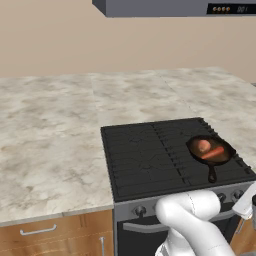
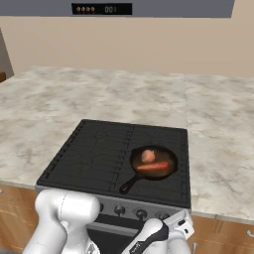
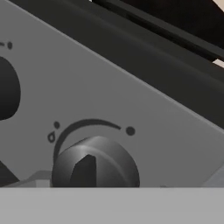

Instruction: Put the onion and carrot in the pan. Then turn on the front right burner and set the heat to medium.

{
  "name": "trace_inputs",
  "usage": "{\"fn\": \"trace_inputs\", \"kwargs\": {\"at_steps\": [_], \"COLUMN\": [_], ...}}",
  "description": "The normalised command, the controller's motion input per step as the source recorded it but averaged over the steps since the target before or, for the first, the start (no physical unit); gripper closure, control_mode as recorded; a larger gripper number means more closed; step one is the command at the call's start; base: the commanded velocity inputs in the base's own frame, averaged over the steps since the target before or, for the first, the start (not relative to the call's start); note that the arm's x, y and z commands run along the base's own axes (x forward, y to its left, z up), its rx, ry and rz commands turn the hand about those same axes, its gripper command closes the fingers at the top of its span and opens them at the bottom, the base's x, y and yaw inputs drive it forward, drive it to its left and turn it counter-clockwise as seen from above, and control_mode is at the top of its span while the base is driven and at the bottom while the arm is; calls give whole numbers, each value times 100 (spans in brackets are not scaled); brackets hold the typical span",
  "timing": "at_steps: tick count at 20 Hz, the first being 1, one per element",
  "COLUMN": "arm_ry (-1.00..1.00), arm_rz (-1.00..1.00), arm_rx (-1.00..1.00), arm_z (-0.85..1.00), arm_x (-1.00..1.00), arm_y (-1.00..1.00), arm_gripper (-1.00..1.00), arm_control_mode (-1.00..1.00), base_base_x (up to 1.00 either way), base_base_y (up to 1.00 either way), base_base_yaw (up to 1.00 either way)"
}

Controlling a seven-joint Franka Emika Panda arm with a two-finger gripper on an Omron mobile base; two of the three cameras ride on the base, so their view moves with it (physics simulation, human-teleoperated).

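Observation:
The pan rests on the front right burner of the black cooktop, handle toward me. Inside it lie the round pinkish onion and the orange-red carrot, side by side. My gripper is down at the stove's front panel, below the pan, at the right end of the knob row. The hand view looks straight onto a dark round knob with an arc marking above it, very close. The fingertips are hidden there, so I cannot tell how the jaws stand.
A second dark knob sits at the left edge of the hand view. More knobs line the grey panel. Marble counter surrounds the cooktop. A range hood hangs above, and wooden drawers sit below the counter.

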Motion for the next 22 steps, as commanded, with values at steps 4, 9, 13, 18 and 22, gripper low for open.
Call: {"fn": "trace_inputs", "kwargs": {"at_steps": [4,9,13,18,22], "arm_ry": [-1,0,1,1,2], "arm_rz": [82,82,79,78,69], "arm_rx": [-58,-60,-66,-73,-90], "arm_z": [0,0,0,0,-30], "arm_x": [-5,-10,-17,-26,-36], "arm_y": [0,0,0,0,3], "arm_gripper": [100,100,100,100,100], "arm_control_mode": [-100,-100,-100,-100,-100], "base_base_x": [0,0,0,0,0], "base_base_y": [0,0,0,0,0], "base_base_yaw": [0,0,0,0,0]}}
